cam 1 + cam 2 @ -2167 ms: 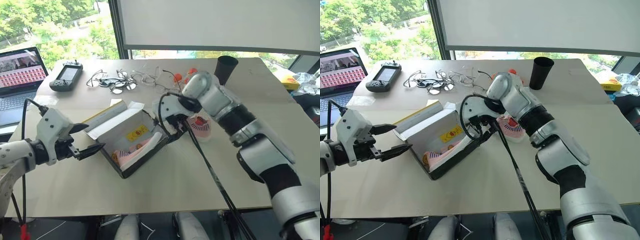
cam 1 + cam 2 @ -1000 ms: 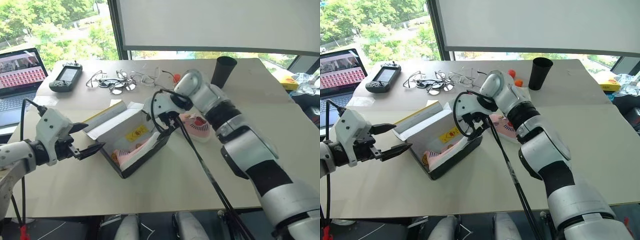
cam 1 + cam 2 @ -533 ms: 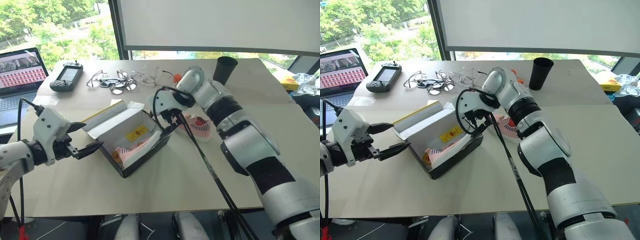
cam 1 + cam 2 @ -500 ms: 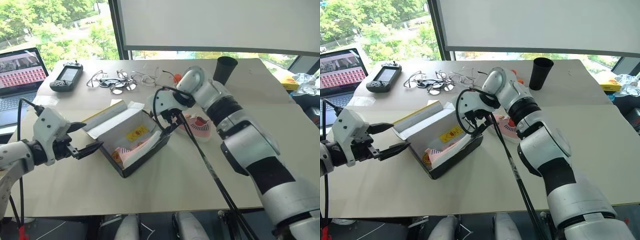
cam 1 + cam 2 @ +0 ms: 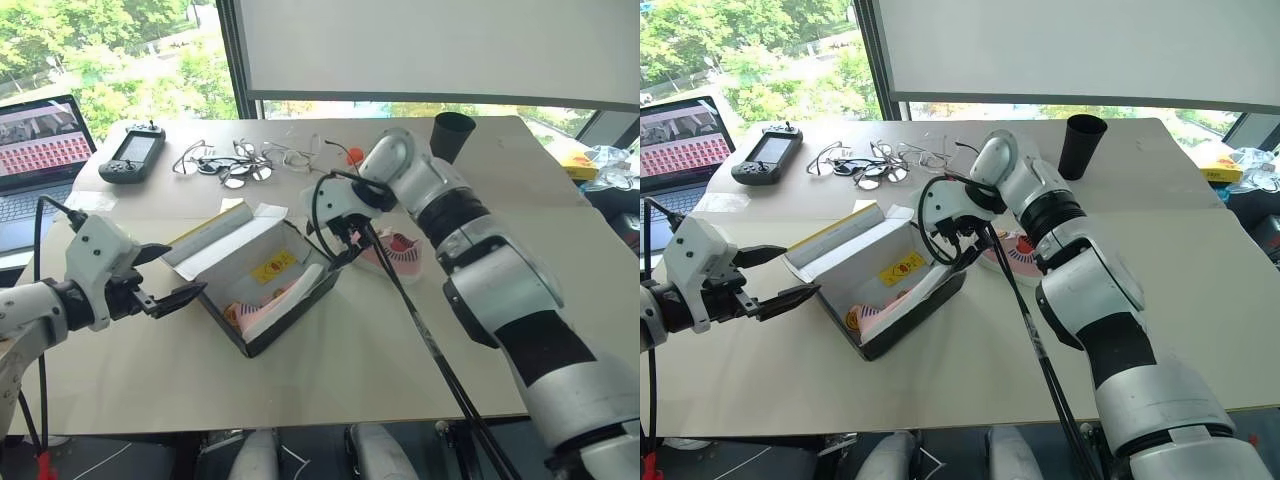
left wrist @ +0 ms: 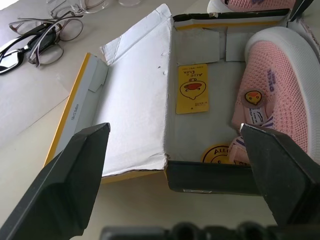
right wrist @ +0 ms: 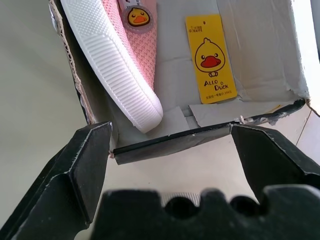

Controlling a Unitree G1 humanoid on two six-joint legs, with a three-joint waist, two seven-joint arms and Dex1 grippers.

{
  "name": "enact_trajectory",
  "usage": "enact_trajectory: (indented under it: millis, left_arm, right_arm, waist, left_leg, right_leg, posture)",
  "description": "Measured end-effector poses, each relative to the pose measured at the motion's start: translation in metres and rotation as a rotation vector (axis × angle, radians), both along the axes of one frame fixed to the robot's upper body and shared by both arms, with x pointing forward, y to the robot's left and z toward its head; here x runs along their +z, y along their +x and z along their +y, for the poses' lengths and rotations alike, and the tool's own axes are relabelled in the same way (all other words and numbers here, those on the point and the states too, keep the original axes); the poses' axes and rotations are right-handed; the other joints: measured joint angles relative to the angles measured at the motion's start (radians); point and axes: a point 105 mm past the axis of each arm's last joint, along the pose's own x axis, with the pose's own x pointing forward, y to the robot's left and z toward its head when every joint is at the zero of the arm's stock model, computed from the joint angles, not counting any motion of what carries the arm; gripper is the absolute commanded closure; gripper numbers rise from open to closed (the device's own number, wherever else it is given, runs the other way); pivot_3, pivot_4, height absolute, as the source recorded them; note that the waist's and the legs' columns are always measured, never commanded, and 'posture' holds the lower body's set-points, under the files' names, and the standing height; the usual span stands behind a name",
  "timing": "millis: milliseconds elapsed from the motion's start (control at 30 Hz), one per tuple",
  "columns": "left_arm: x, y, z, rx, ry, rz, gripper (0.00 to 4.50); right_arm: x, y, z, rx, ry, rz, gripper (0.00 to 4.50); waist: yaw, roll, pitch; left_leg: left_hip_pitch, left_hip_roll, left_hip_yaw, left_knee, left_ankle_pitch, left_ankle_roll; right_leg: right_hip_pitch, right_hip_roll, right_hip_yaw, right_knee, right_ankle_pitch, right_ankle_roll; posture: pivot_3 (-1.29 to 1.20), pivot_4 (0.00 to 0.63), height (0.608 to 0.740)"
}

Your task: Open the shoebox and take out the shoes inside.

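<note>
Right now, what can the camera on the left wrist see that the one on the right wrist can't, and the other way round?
Left wrist camera alone: the eyeglasses on the table, the shoebox's opened lid, and the left claw, open. Right wrist camera alone: the right claw, open over the box's end wall. Both show the shoebox, its yellow duck sticker and the pink shoe lying inside.

The shoebox (image 5: 875, 285) lies open on the counter (image 5: 970, 370), one pink shoe (image 5: 883, 309) inside and another shoe (image 5: 1015, 252) on the counter beside it. My right end effector (image 5: 965, 243) hangs spread above the box's far corner; my left end effector (image 5: 775, 276) waits spread nearby.
</note>
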Motion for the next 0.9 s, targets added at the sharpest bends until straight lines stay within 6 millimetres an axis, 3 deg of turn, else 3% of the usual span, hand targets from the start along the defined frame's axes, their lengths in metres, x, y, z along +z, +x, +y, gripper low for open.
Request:
enact_trajectory:
  millis: [433, 600, 800, 900]
  left_arm:
    - [0.0, 0.0, 0.0, 0.001, 0.0, -0.001, 0.0]
    - [-0.001, -0.001, 0.001, 0.003, 0.002, 0.005, 0.0]
    - [-0.001, -0.001, 0.001, 0.008, 0.003, 0.003, 0.0]
    - [-0.001, -0.001, 0.001, 0.012, 0.003, 0.0, 0.0]
  right_arm:
    - [-0.015, -0.013, 0.022, 0.095, 0.01, 0.012, 0.03]
    - [-0.018, -0.019, 0.028, 0.132, 0.01, 0.015, 1.35]
    - [-0.024, -0.022, 0.029, 0.148, 0.012, 0.023, 3.56]
    - [-0.027, -0.024, 0.031, 0.167, 0.016, 0.017, 4.28]
  waist:
    - [0.001, 0.0, 0.0]
    - [-0.002, 0.0, 0.0]
    - [-0.003, 0.0, 0.0]
    - [-0.002, 0.0, 0.0]
  left_leg:
    - [0.0, 0.0, 0.0, 0.0, 0.0, 0.0]
    - [0.0, 0.0, 0.0, 0.0, 0.0, 0.0]
    - [0.0, 0.0, 0.0, 0.0, 0.0, 0.0]
    - [0.0, 0.0, 0.0, 0.0, 0.0, 0.0]
  right_leg:
    - [0.0, 0.0, 0.0, 0.0, 0.0, 0.0]
    - [0.0, 0.0, 0.0, 0.0, 0.0, 0.0]
    - [0.0, 0.0, 0.0, 0.0, 0.0, 0.0]
    - [0.0, 0.0, 0.0, 0.0, 0.0, 0.0]
  posture:
    - [0.0, 0.15, 0.724]
    - [0.0, 0.15, 0.724]
    - [0.0, 0.15, 0.724]
    - [0.0, 0.15, 0.724]
